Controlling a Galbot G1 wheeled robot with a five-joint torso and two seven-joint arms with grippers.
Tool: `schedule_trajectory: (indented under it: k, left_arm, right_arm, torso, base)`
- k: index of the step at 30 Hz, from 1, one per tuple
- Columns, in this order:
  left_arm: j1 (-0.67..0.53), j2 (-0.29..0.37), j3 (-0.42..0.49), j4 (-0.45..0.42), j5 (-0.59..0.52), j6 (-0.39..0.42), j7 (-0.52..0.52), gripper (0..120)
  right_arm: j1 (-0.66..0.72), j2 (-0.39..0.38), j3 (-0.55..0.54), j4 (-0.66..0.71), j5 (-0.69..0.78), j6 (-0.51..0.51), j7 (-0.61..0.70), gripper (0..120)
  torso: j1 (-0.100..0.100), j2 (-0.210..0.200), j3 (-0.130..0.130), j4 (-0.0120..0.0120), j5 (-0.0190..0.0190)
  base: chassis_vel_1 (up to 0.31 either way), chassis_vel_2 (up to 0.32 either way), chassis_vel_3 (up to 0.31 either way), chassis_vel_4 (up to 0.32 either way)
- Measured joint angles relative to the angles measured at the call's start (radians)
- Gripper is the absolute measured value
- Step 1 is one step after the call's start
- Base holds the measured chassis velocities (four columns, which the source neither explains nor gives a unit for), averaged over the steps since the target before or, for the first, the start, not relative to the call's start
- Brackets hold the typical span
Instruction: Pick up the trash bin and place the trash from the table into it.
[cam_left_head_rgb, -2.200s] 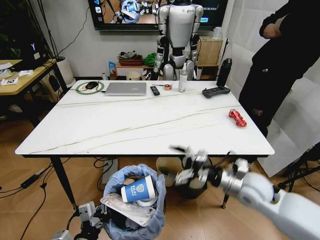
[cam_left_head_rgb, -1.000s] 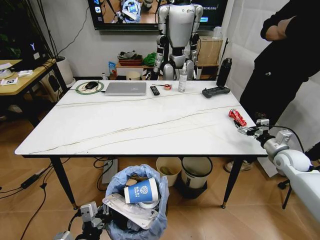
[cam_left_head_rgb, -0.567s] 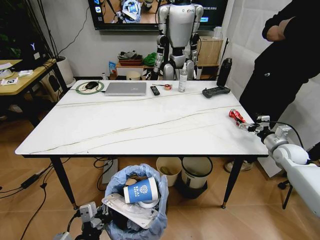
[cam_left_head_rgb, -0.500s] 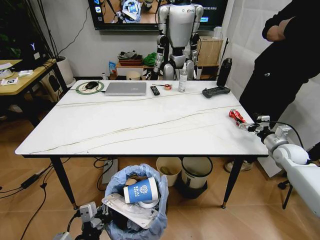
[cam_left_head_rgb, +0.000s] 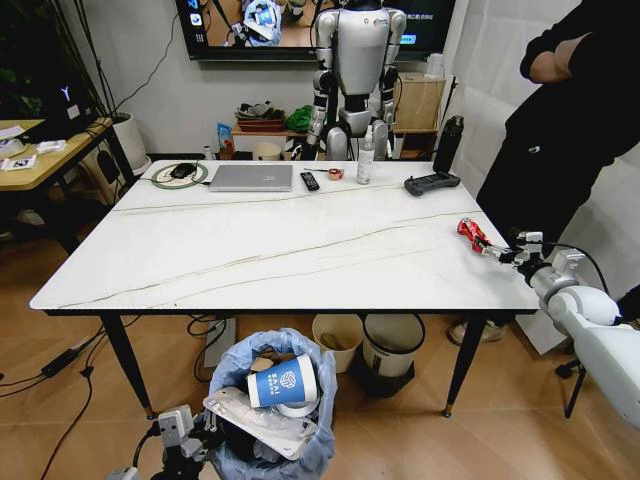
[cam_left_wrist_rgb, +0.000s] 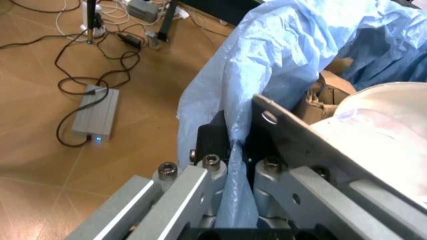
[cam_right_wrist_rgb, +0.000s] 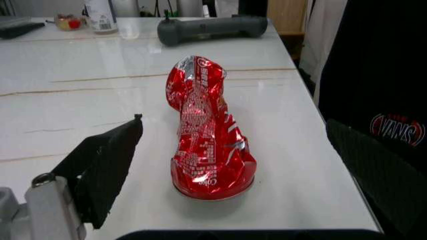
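A drink can is what remains on the table: a crushed red Coke can lies near the right-hand edge, about midway along it. The right gripper is positioned just beside it at table height, with its fingers spread on either side of the near end and not touching the can, as seen in the right wrist view.

The trash bin is held low in front of the table by the left gripper, whose fingers are pinched on the bin rim and the blue bag. A blue paper cup and a clear flat plastic tray are piled above the rim.

Several risks are judged. A shallow closure could slide off the slick can or push the can over the edge. The overfilled bin could shed items if tilted.
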Motion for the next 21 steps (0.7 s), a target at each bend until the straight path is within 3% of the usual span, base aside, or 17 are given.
schedule_trajectory:
  k: [15, 21]
  left_arm:
    - [-0.009, -0.005, -0.002, 0.005, -0.004, -0.001, 0.000, 0]
    - [-0.015, -0.004, -0.003, 0.010, -0.010, 0.001, 0.000, 0]
  right_arm:
    - [0.068, 0.043, -0.065, -0.102, -0.005, 0.001, -0.023, 100]
    - [0.090, 0.056, -0.080, -0.125, -0.005, 0.001, -0.032, 90]
  torso:
    - [0.000, 0.000, 0.000, 0.0000, 0.0000]
    - [0.000, 0.000, 0.000, 0.0000, 0.0000]
  base:
    - [0.000, 0.000, 0.000, 0.000]
    - [0.000, 0.000, 0.000, 0.000]
